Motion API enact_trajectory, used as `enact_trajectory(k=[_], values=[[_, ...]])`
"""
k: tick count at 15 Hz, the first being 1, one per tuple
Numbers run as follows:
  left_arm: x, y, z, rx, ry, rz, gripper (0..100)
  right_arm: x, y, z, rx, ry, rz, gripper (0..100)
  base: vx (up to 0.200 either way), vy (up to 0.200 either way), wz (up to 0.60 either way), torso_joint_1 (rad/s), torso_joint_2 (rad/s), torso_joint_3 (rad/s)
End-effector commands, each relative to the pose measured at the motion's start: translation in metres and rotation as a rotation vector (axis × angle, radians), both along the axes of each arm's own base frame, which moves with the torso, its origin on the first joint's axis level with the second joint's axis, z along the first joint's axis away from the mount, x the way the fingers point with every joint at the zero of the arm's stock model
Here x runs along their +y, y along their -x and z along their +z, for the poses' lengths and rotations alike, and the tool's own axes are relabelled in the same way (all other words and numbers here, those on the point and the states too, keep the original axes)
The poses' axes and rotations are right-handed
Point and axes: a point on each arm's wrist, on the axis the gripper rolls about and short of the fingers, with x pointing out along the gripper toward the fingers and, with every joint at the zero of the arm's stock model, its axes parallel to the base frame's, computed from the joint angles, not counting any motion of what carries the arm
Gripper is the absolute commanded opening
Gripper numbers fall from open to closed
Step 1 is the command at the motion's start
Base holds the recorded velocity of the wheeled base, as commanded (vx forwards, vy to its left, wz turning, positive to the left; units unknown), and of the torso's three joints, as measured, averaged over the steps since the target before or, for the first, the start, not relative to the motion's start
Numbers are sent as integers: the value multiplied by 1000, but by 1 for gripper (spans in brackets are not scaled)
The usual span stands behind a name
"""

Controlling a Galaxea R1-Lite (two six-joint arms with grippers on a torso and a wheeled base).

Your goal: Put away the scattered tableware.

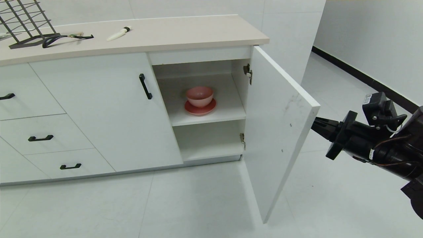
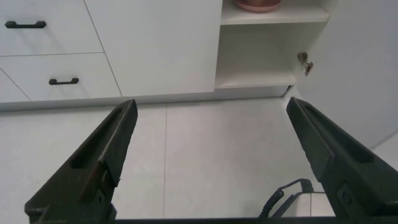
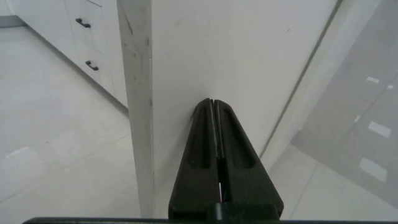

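Found a pink bowl [image 1: 199,96], mouth up, stacked on a pink plate [image 1: 200,109] (both round, no long axis) on the upper shelf [image 1: 231,113]. Farther right, saw the right gripper [image 3: 213,106] pinched closed, tips at the open door [image 1: 277,132]. Left gripper [image 2: 211,118] spread wide over the floor [image 2: 205,152].

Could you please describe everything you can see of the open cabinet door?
The cabinet door is a flat white panel, seemingly laminated board, with a plain square edge. It stands upright, swung wide open on two metal hinges, one high and one low on its inner side. Its inner face bears faint scuffs and a few small dark specks. The right hand, shut, appears to rest against the door's outer face near the free edge.
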Motion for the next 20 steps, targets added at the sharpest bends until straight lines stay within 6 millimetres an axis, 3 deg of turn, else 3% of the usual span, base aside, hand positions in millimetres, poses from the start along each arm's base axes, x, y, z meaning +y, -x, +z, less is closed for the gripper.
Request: enact_trajectory(k=[1,8,12,20], values=[[0,0,0,-1,0,1,100,7,0,-2,5,1,23,0,0,0,0,0,0,0],[0,0,0,1,0,1,100,17,-5,5,-25,-7,54,0,0,0,0,0,0,0],[0,0,0,1,0,1,100,40,-12,1,-27,-5,119,0,0,0,0,0,0,0],[0,0,0,-1,-1,1,100,65,-31,1,-57,-17,165,0,0,0,0,0,0,0]])
